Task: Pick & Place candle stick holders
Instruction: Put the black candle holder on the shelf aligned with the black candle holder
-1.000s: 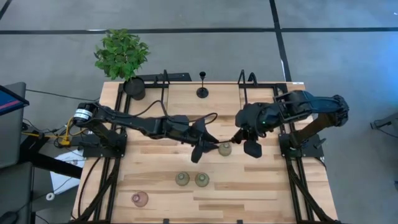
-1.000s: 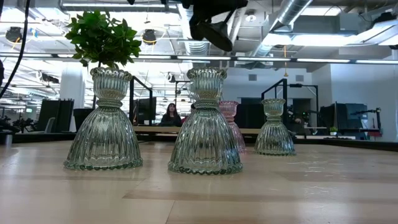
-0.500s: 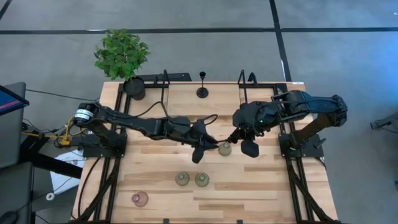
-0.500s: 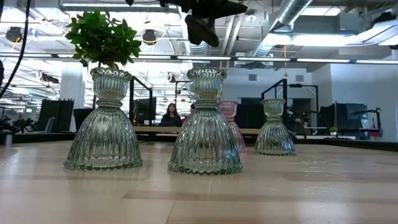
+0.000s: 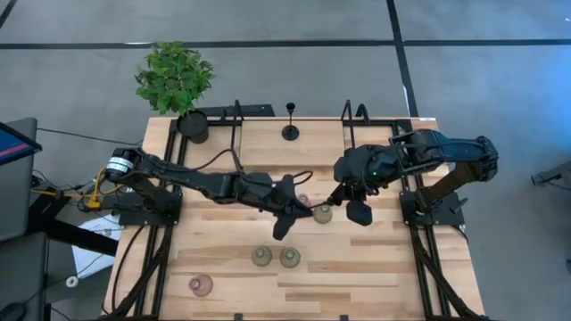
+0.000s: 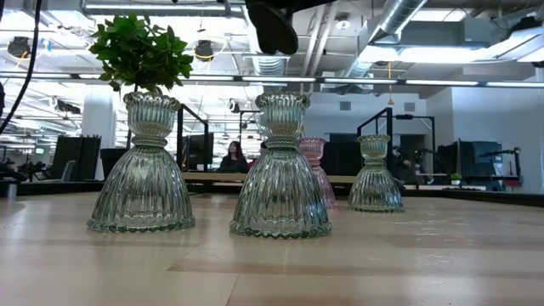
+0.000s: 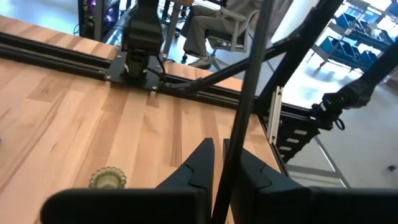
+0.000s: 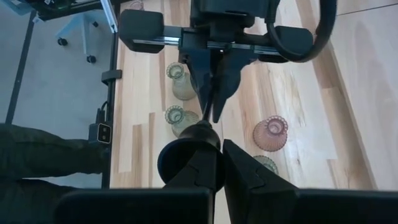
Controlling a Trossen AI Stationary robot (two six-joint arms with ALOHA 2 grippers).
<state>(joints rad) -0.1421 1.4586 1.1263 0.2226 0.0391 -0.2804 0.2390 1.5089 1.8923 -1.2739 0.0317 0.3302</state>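
Observation:
A black thin-stemmed candle stick holder hangs over the table's middle between my two grippers; its stem [image 7: 245, 93] and round base [image 8: 180, 158] show in the wrist views. My left gripper [image 5: 308, 207] and my right gripper [image 5: 335, 194] are both shut on it, tips facing each other. A second black holder [image 5: 291, 125] stands on its base at the far edge. Three olive glass holders [image 5: 322, 213] [image 5: 260, 257] [image 5: 290, 258] and two pink ones [image 5: 302, 201] [image 5: 201, 285] stand on the table. My left gripper pinches the thin stem [image 7: 235, 134] between its two fingertips. The fingers come level from the table's left and lie across the stem. The holder is lifted clear and stands steeply, base up. My right gripper's fingers slant down from the table's right. They close around the stem [image 8: 216, 127] above my left gripper's fingertips [image 8: 214, 115]. My own fingers hide the place of contact.
A potted plant [image 5: 193, 125] stands at the far left corner. Black wire frames [image 5: 236, 111] [image 5: 352, 111] rise at the far edge. The olive and pink holders under the grippers also show in the low view [image 6: 374, 174] [image 6: 314, 166]. People sit beyond the table.
My right gripper has gone a little toward the table's left, closer to my left gripper. My left gripper has shifted slightly toward the near edge. In the low view the dark gripper part at the top has moved left and up.

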